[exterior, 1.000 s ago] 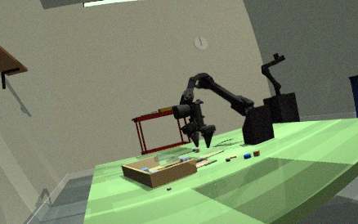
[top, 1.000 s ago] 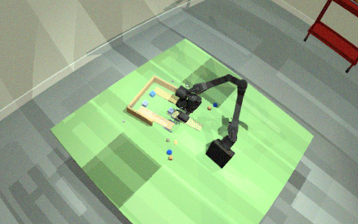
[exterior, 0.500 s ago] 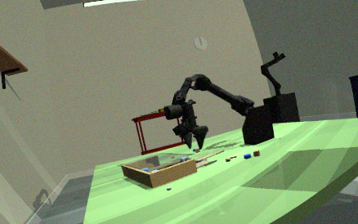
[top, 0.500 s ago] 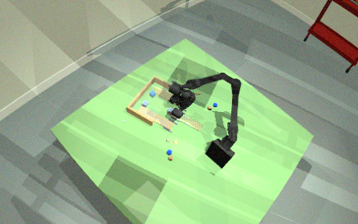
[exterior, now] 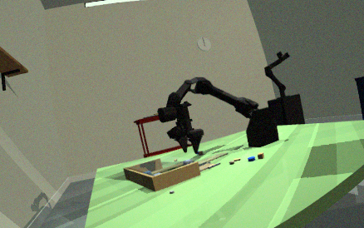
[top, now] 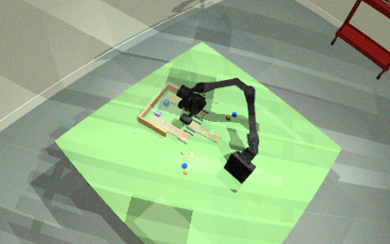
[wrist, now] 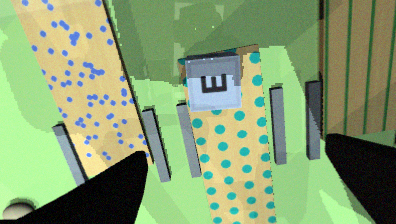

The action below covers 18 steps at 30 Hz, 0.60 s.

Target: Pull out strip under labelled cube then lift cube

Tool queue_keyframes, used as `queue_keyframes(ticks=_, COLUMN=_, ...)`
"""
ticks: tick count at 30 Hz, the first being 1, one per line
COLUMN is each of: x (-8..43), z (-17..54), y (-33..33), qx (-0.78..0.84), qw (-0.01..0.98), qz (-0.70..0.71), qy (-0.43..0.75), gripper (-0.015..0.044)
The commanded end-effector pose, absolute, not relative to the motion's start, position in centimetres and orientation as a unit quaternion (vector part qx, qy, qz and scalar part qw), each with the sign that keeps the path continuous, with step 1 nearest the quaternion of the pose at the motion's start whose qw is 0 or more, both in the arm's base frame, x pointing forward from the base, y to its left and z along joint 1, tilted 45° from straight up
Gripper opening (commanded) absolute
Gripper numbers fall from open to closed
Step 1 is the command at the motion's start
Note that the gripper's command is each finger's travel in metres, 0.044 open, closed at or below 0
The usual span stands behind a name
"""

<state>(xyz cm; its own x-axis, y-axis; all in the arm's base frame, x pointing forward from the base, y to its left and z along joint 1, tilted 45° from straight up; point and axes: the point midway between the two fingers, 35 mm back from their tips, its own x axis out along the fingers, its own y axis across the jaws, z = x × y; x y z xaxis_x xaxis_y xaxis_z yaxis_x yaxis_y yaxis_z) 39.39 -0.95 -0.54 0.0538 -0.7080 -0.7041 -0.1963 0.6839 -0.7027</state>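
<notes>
1. Tool (top: 193, 103) (exterior: 191, 151) (wrist: 234, 150): open, fingers wide apart, nothing gripped. Wrist view: fingertips enter at lower left and lower right.
2. Labelled cube (wrist: 214, 95): wrist view, upper centre of the frame, ahead of the gap between the fingertips. Pale blue-grey; top face carries one dark block letter, reads as an E. Its upper part is in shade.
3. Dotted strip (top: 205, 132) (wrist: 232, 165): tan, teal dots, under the cube. Its end edge shows just beyond the cube; the other way it runs out of the wrist frame's bottom.
4. Grey bars (wrist: 189, 140) (wrist: 278, 125) flank this strip, one per side. The left one lies right along its edge; a narrow green gap shows at the right.
5. Speckled strip (top: 170, 126) (wrist: 85, 75): blue specks, upper left in wrist view, green room between it and the dotted strip. Striped strip (wrist: 360, 65): green lines, upper right.
6. Wooden wall (top: 152, 129) (exterior: 176, 178): borders the strip area on the bench (top: 264, 214) (exterior: 146, 208) (wrist: 295, 200); left of the tool in the top view.
</notes>
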Motion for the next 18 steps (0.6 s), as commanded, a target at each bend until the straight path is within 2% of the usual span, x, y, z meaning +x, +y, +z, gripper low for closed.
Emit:
queue_keyframes(ticks=1, x=40.9, z=-0.7, y=-0.3, qx=-0.339, qw=0.643, qz=-0.201, qy=0.657, gripper=0.0440)
queue_keyframes(ticks=7, x=42.0, z=-0.8, y=0.2, qx=-0.338, qw=0.643, qz=-0.201, qy=0.657, gripper=0.0440)
queue_keyframes(ticks=14, x=42.1, z=-1.5, y=-0.4, qx=-0.338, qw=0.643, qz=-0.200, qy=0.657, gripper=0.0256)
queue_keyframes(ticks=18, x=42.2, z=-1.9, y=-0.8, qx=-0.338, qw=0.643, qz=-0.200, qy=0.657, gripper=0.0250)
